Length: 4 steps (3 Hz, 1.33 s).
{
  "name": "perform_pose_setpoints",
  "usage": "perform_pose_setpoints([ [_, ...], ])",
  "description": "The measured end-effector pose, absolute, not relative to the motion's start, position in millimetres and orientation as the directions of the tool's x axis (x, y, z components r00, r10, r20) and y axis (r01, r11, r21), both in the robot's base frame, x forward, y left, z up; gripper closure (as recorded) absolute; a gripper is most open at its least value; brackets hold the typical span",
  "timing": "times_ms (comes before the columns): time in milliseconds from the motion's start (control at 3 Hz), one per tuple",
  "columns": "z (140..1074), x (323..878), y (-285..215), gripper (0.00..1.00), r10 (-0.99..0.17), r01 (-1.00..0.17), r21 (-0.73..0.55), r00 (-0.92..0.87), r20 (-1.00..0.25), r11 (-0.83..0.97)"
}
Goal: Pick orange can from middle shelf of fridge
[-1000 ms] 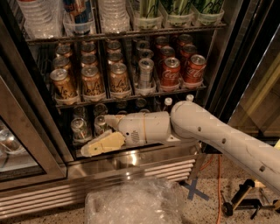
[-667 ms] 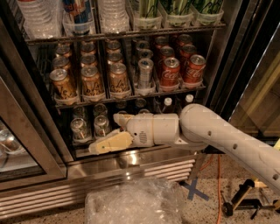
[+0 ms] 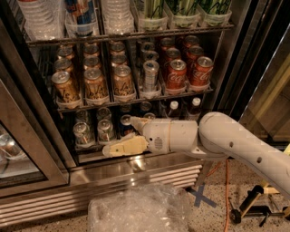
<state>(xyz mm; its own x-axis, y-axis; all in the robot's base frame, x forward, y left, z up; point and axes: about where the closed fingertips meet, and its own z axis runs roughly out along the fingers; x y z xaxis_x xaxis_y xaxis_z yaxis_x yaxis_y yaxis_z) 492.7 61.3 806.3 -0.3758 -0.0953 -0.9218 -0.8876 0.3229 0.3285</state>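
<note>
- Middle shelf of the fridge: dark wire rack, packed with cans in rows running front to back.
- Left part of that shelf: three rows of orange-gold cans with silver tops. The orange can at the front of the third row stands upright behind the shelf's front rail, untouched.
- Right of them on the same shelf: a slim silver can, then two rows of red Coca-Cola cans.
- Above the middle shelf: clear water bottles, a blue can and green drinks in clear cups.
- Below the middle shelf: silver-topped cans to the left, dark capped bottles to the right.
- Gripper: below the middle shelf, at the mouth of the lower shelf, pointing left. Its tan fingers look spread, with nothing between them (upper finger only partly seen). Well under the orange cans.
- Below the shelves: steel sill, then a slatted grille.
- Speckled floor under the fridge front: a crumpled clear plastic sheet, a blue tape cross, an orange cable.
</note>
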Motion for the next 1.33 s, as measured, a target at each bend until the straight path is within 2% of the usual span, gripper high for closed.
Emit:
perform_pose_setpoints([
  [1000, 807.7, 495.8, 23.1, 0.00, -0.117, -0.823, 0.270, -0.373, -0.920, 0.499],
  [1333, 803.9, 488.0, 15.0, 0.00, -0.168, -0.775, 0.201, -0.367, -0.915, 0.599],
])
